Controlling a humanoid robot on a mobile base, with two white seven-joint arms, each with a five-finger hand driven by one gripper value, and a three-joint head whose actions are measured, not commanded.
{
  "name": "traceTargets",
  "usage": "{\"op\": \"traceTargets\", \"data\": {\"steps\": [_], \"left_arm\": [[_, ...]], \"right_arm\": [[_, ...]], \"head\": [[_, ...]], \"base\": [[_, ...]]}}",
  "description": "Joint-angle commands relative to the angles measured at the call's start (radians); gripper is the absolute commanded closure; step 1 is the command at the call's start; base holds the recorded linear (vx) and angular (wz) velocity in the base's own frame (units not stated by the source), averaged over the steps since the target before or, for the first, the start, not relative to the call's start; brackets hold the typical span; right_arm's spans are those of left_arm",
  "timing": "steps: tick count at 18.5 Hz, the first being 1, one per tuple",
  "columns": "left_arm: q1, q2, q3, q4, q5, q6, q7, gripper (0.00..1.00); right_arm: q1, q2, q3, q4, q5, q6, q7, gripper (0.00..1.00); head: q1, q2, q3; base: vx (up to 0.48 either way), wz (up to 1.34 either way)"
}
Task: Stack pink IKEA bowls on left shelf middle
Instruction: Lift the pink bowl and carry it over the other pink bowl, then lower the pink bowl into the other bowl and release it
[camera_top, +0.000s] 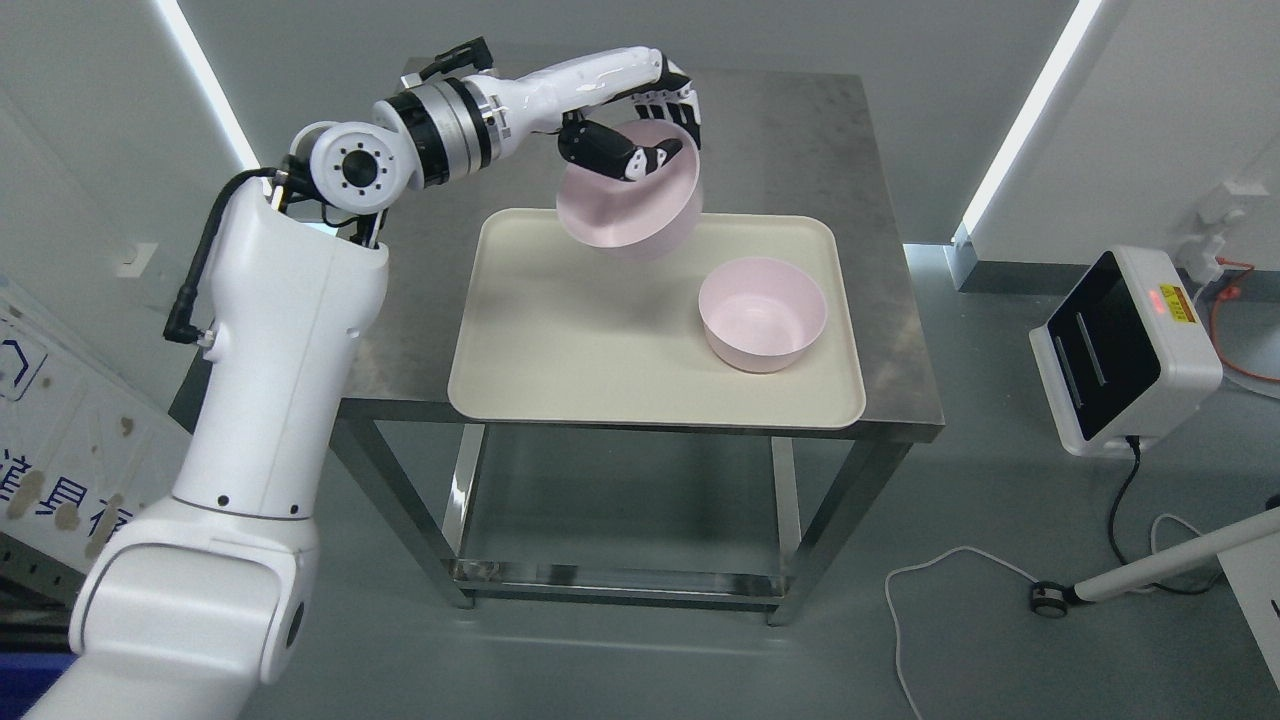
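The steel table (800, 130) is carrying a cream tray (560, 330), above which the left hand (640, 130) is gripping a tilted pink bowl (630, 215) by its rim, while a second pink bowl (762, 312) is sitting on the tray's right side.

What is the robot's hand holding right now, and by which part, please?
The left hand holds a pink bowl by its far rim, thumb inside, fingers outside.

table (800, 150): brushed metal, dull | tray (560, 340): matt cream plastic | bowls (762, 312): smooth matt pink plastic | arm (270, 330): glossy white plastic
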Motion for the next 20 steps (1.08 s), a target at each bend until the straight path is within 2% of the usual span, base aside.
{"op": "traceTargets", "data": {"steps": [1, 3, 7, 13, 20], "left_arm": [[-0.033, -0.032, -0.492, -0.048, -0.007, 0.064, 0.174, 0.99], [-0.032, -0.032, -0.578, -0.039, -0.001, 0.084, 0.176, 0.98], [-0.033, -0.032, -0.624, 0.035, -0.013, 0.084, 0.128, 0.98], [-0.038, -0.032, -0.615, 0.083, -0.013, 0.087, 0.13, 0.98], [-0.121, -0.032, -0.527, 0.132, -0.01, 0.089, 0.14, 0.97]], "right_arm": [[0.029, -0.017, -0.011, -0.034, 0.0, -0.001, 0.0, 0.0], [0.029, -0.017, -0.012, -0.034, 0.0, 0.001, 0.0, 0.0], [0.029, -0.017, -0.011, -0.034, 0.0, 0.001, 0.0, 0.0], [0.029, -0.017, -0.011, -0.034, 0.0, 0.001, 0.0, 0.0], [0.029, -0.017, -0.012, -0.034, 0.0, 0.001, 0.0, 0.0]], "head": [[0.0, 0.0, 0.0], [0.0, 0.0, 0.0], [0.0, 0.0, 0.0], [0.0, 0.0, 0.0], [0.0, 0.0, 0.0]], "base": [[0.0, 0.0], [0.0, 0.0], [0.0, 0.0], [0.0, 0.0], [0.0, 0.0]]}}
